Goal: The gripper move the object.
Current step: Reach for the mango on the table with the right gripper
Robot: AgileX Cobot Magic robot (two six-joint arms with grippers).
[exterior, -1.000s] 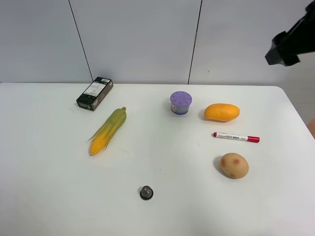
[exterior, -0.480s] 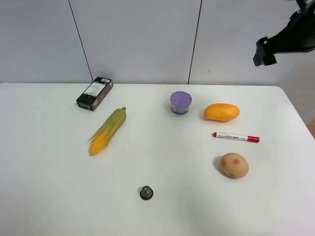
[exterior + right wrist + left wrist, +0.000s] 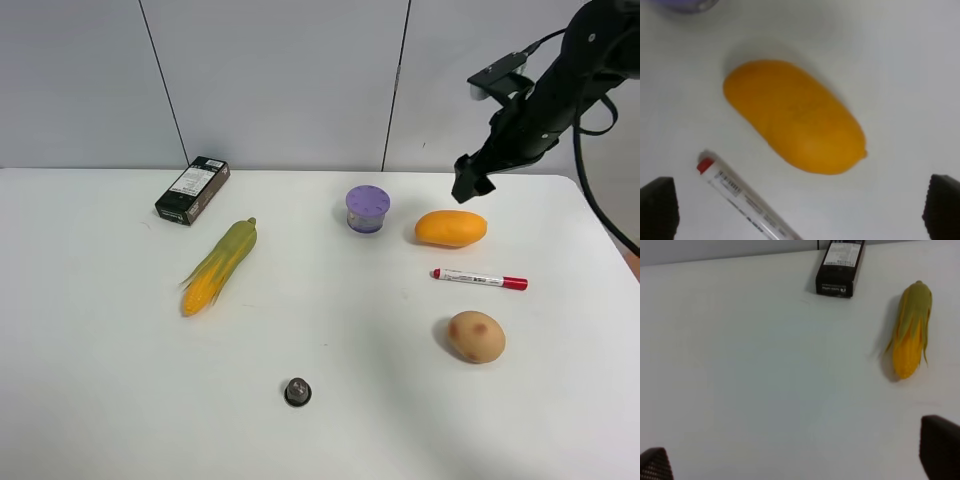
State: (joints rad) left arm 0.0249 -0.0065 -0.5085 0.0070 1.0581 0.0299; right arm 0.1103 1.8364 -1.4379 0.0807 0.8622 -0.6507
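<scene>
R gripper (image 3: 466,186) hangs in the air above the mango (image 3: 451,228), a bit to its wall side, not touching. Jaws spread wide: in the R wrist view the fingertips (image 3: 659,210) sit at opposite corners of the frame w/ the mango (image 3: 792,116) lying whole btwn them, its long axis slanted across the gap. Mango lies flat on the table (image 3: 100,380), free of the gripper.

Around the mango: purple cup (image 3: 367,209) is near, on the side away from the table's right-hand edge (high view), w/ a gap btwn. Marker (image 3: 480,279) is just beside the mango on the near side, apart from it, red cap toward that edge. Potato (image 3: 476,336) lies further off, past the marker. Corn (image 3: 219,266), black box (image 3: 193,189) & a small dark round thing (image 3: 297,391) are all well apart from the mango, across the table.

Room: bare table btwn mango & right-hand edge, also btwn mango & far edge by the wall. Widest bare stretch is on the table's left, beyond corn & box.

L gripper (image 3: 797,457): jaws apart too, over bare table, corn (image 3: 911,330) & box (image 3: 840,267) ahead of it.
</scene>
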